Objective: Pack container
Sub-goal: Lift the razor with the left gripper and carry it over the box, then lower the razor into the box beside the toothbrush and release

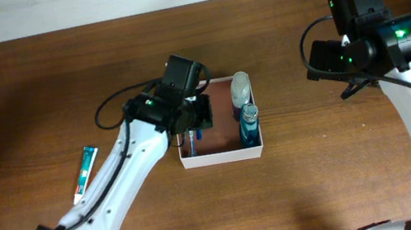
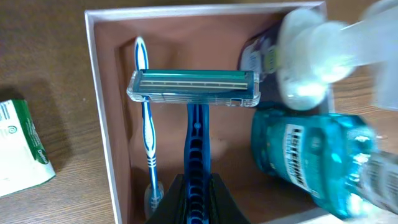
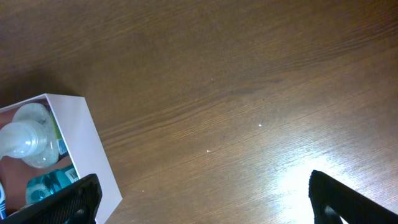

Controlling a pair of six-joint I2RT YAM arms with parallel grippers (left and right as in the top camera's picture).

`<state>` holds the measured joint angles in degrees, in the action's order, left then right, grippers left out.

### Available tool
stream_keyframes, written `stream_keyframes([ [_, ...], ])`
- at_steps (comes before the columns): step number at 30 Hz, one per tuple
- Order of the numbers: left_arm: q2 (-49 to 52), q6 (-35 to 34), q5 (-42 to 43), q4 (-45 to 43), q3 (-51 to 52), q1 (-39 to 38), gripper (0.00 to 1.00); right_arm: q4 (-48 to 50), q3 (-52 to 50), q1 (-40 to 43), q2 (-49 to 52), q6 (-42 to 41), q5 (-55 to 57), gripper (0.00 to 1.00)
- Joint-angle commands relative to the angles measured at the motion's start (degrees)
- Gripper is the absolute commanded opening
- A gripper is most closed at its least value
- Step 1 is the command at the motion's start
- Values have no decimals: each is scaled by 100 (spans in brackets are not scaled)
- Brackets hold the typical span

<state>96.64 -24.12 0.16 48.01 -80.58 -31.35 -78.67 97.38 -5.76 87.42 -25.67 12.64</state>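
Note:
The container (image 1: 222, 158) is a square white-walled box with a reddish-brown inside, at the table's middle. My left gripper (image 1: 194, 123) hangs over its left part, shut on the handle of a blue razor (image 2: 198, 134), whose head (image 2: 194, 88) points into the box. A blue-and-white toothbrush (image 2: 148, 130) lies along the container's left wall (image 2: 99, 124). A clear bottle (image 1: 240, 88) and a blue mouthwash bottle (image 1: 250, 124) stand at its right side. My right gripper (image 1: 323, 58) is open and empty over bare table, right of the container (image 3: 81, 143).
A green-and-white toothpaste tube (image 1: 85, 173) lies on the wooden table left of the container and another green-and-white pack shows at the left edge of the left wrist view (image 2: 18, 149). The clear bottle (image 3: 25, 137) and the mouthwash (image 3: 50, 183) show in the right wrist view.

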Motion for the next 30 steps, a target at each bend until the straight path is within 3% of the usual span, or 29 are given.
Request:
stream_keyframes([
  [1,212,-164,-170,-15,-90,-4,1,2,76,17,17,-4,48,98],
  [27,883,-479,-758,173,-90,-11,2,2,76,17,17,-4,50,98],
  [28,883,-479,-761,170,-90,-11,3,2,76,17,17,-4,48,98],
  [30,883,-479,-780,170,-90,-11,18,2,76,17,17,-4,48,98],
])
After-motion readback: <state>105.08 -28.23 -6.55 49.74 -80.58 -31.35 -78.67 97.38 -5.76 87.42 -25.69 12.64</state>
